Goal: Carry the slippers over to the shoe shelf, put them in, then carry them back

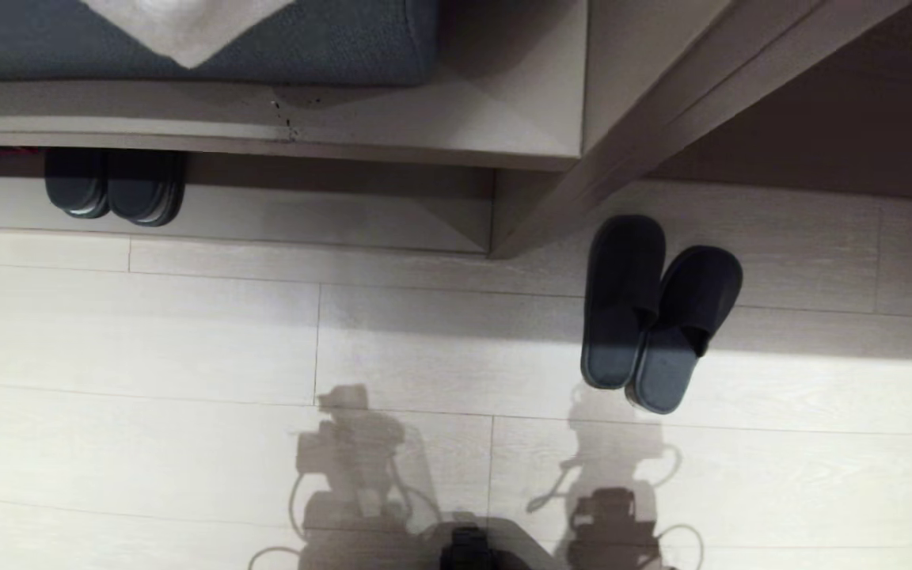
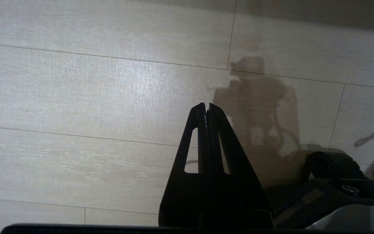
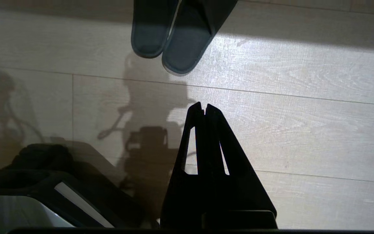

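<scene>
I saw the slippers (image 1: 656,313) lying side by side on the pale floor (image 1: 187,332); another dark pair (image 1: 114,184) sat in the shoe shelf (image 1: 305,214).

A pale wood-plank floor (image 1: 187,332) runs across the lower part of the head view, sunlit toward the near side and shaded closer to the furniture. Above it a beige bench board (image 1: 424,127) carries a dark blue-grey cushion (image 1: 329,47) with a white cloth (image 1: 187,28) lying over it. Tucked back under that board sits a second pair of dark slippers (image 1: 114,188), side by side and touching, heels pointing out.
</scene>
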Controlling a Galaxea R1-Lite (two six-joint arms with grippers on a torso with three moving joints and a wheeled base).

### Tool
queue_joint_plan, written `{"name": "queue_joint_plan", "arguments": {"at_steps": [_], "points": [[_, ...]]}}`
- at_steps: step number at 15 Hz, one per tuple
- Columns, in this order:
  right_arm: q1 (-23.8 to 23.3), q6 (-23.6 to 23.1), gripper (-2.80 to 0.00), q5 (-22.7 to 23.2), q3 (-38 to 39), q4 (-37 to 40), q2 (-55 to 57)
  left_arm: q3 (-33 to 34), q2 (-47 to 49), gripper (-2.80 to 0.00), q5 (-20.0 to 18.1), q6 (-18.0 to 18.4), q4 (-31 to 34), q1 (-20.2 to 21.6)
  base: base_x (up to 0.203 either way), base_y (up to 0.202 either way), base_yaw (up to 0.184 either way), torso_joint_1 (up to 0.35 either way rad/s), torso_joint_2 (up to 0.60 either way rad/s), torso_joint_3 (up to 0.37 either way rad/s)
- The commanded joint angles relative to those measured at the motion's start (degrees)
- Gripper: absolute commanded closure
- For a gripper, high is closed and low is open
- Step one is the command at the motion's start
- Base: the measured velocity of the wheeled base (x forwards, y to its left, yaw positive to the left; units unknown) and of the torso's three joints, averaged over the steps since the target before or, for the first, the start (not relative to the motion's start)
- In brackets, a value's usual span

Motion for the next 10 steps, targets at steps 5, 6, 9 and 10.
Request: {"name": "queue_joint_plan", "arguments": {"at_steps": [5,6,9,10], "points": [[0.0,0.0,0.00,0.0,0.0,0.0,0.1,0.0,0.0,0.00,0.0,-0.1,0.0,0.0,0.000,0.000,0.000,0.002,0.00,0.203],[0.0,0.0,0.00,0.0,0.0,0.0,0.1,0.0,0.0,0.00,0.0,-0.1,0.0,0.0,0.000,0.000,0.000,0.002,0.00,0.207],[0.0,0.1,0.00,0.0,0.0,0.0,0.1,0.0,0.0,0.00,0.0,-0.1,0.0,0.0,0.000,0.000,0.000,0.001,0.00,0.202],[0.0,0.1,0.00,0.0,0.0,0.0,0.1,0.0,0.0,0.00,0.0,-0.1,0.0,0.0,0.000,0.000,0.000,0.004,0.00,0.203]]}}
